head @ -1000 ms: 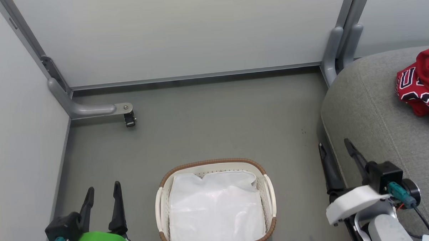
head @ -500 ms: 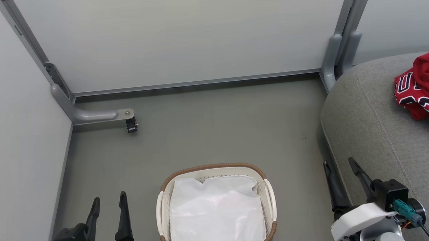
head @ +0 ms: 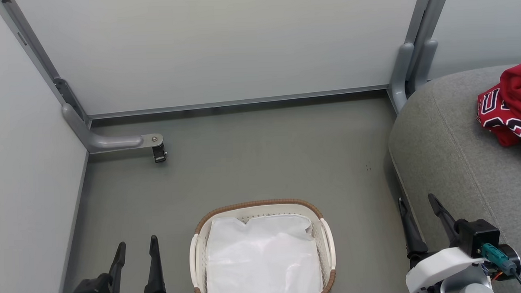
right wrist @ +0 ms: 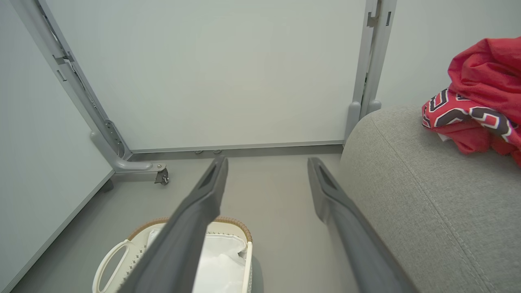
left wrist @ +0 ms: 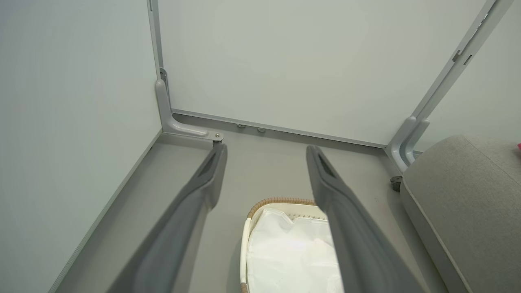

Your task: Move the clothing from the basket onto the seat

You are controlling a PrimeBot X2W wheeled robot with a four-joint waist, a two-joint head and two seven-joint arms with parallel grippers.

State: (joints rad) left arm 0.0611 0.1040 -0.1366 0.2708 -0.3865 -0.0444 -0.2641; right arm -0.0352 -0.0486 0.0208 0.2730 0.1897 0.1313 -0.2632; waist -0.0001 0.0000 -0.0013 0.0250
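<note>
Grey floor (head: 261,164) and basket (head: 258,204) lie unmoved, while spread left claw (head: 137,240) and spread right claw (head: 416,197) sit lower than before.

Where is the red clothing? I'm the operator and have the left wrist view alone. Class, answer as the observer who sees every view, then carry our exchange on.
Observer: The red clothing lies heaped on the grey seat, well away from the basket.
Operator: Part of the basket is hidden from me. Is anything in there?
Observer: In the head view it holds a white liner, with no red cloth on it.
Operator: And the right gripper?
Observer: The right gripper is open and empty, beside the seat's edge.
</note>
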